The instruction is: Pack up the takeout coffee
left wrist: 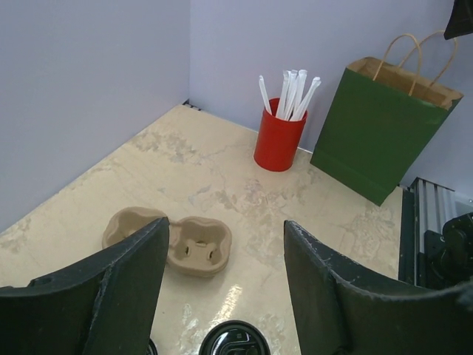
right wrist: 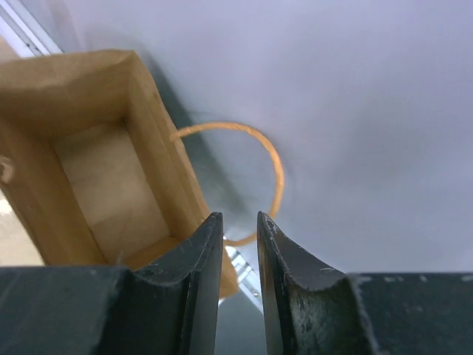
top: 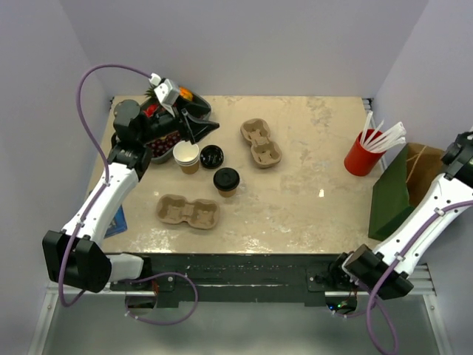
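One takeout coffee cup (top: 226, 180) with a black lid (left wrist: 235, 340) stands mid-table. An unlidded tan cup (top: 186, 157), white inside, stands to its left, with another black lid (top: 211, 156) beside it. No cup is under that lid. My left gripper (top: 205, 122) (left wrist: 226, 224) hangs open just behind these, holding nothing. At the right edge stands the green paper bag (top: 399, 188) (left wrist: 380, 133), its tan inside (right wrist: 96, 185) open. My right gripper (right wrist: 239, 216) (top: 463, 151) is above the bag. Its jaws are narrowed to a slim gap, with the bag's handle loop (right wrist: 275, 170) still beyond the tips.
Two pulp carriers lie on the table, one at the back (top: 261, 143) (left wrist: 174, 242) and one at the front left (top: 188, 211). A red cup of white straws (top: 362, 155) (left wrist: 278, 137) stands left of the bag. A dark tray of red pieces (top: 161, 142) sits under the left arm.
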